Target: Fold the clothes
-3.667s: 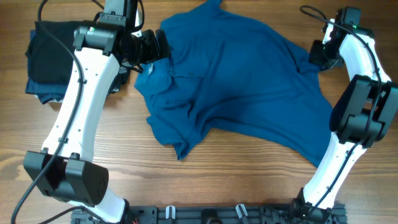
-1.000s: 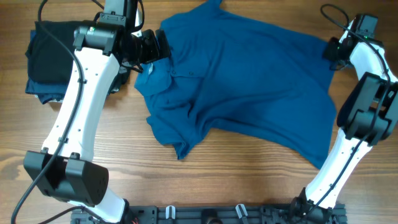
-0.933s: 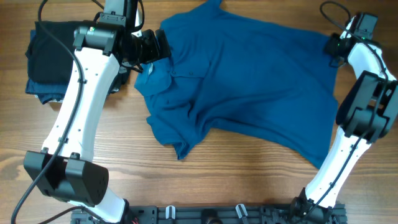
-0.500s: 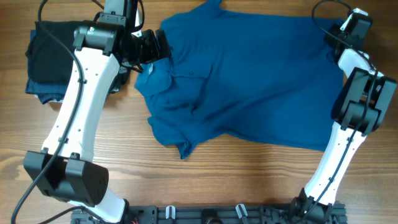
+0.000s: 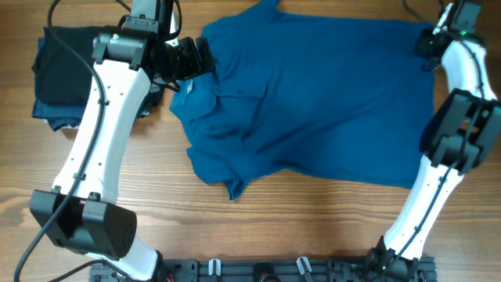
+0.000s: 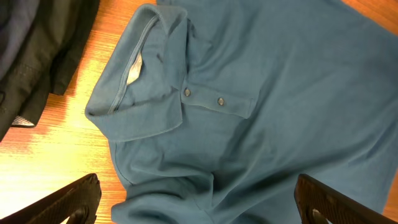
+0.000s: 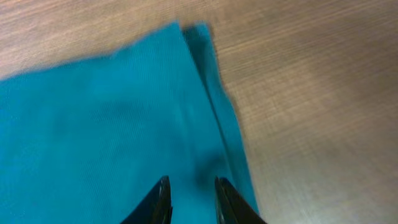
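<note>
Overhead, reading from the left, a stack of dark folded garments [image 5: 59, 74] lies just left of the blue short-sleeved knit polo shirt [image 5: 313, 94]. The shirt is spread face up on the wooden table [image 5: 313, 227] with its long axis running left to right: ribbed collar [image 6: 134, 74] at the left end, bottom hem at the right end. The left gripper [image 6: 196, 186] hovers over the shirt's collar end, its two fingers wide apart and holding nothing. The collar and the two-button placket [image 6: 202, 96] lie straight ahead of it in the left wrist view. Below the collar the shirt's near sleeve [image 5: 227, 184] is bunched and wrinkled, while the body to the right of it looks flat. At the shirt's far right corner the right gripper [image 7: 191, 186] has its fingers slightly apart, so I judge it to be letting go of that corner. Any coming fold turns on this: the left arm is nearer the collar, the right arm is nearer the hem, and bringing one end toward the other would fold the shirt across its length. The shirt's upper sleeve is cut off by the top of the overhead frame, and the right gripper sits at that frame's edge. The right wrist view is blurred, and the left fingers' tips are cropped.
</note>
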You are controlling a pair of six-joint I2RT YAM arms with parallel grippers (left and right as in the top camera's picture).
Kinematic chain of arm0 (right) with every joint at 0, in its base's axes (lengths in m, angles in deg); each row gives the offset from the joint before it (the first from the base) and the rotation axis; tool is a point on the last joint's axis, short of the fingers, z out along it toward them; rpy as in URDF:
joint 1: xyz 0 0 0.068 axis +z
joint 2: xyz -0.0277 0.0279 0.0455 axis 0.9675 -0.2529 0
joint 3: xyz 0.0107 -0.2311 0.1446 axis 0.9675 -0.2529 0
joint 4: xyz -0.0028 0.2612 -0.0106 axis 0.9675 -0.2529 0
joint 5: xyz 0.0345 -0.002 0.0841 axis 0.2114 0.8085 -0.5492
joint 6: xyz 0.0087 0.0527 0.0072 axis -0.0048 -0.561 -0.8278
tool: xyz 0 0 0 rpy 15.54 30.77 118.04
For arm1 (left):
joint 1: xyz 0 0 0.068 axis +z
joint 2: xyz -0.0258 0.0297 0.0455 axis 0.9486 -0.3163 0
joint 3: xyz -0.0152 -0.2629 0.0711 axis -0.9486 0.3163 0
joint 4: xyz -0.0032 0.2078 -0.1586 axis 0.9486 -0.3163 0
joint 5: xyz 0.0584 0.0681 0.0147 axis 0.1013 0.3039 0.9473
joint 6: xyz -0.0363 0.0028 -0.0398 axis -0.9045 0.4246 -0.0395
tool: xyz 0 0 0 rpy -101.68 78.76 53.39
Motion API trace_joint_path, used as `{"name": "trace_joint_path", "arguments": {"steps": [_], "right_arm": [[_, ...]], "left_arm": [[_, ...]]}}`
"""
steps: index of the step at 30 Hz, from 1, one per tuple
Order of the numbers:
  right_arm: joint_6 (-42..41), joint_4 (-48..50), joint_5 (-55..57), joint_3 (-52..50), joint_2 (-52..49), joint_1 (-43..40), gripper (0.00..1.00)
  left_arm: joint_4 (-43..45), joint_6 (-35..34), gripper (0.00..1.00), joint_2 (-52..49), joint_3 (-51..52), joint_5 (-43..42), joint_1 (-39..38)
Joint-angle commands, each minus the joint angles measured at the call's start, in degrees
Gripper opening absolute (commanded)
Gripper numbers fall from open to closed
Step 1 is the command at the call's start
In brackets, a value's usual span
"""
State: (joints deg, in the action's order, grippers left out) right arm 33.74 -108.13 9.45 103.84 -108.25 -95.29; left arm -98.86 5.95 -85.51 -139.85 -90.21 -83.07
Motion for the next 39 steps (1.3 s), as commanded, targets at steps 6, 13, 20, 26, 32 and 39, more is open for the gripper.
{"name": "trace_joint_path", "arguments": {"steps": [6,13,20,26,32,39], "right_arm": [[-6.1,-24.3,-3.8,1.5,17.3,-0.4,0.04],[-13.3,-43.6,-2.8,-1.9,17.2,-2.8,0.04],[-15.9,-52.0,-2.9,-4.6,17.3,-5.6,0.04],[-15.8,-56.9,-1.5,-6.0,20.0,-5.9,0.04],[-16.6,-54.7,-1.1,-15.4,34.0,-6.7,0.04],[-25.1,-43.9,2.5,-31.8,53.8,-7.0,0.04]], "left_arm": [[0.1,0.5,1.00,0.0,-0.3,0.3,0.1],[0.1,0.5,1.00,0.0,-0.3,0.3,0.1],[0.1,0.5,1.00,0.0,-0.3,0.3,0.1],[0.1,0.5,1.00,0.0,-0.3,0.3,0.1],[0.1,0.5,1.00,0.0,-0.3,0.3,0.1],[0.1,0.5,1.00,0.0,-0.3,0.3,0.1]]}}
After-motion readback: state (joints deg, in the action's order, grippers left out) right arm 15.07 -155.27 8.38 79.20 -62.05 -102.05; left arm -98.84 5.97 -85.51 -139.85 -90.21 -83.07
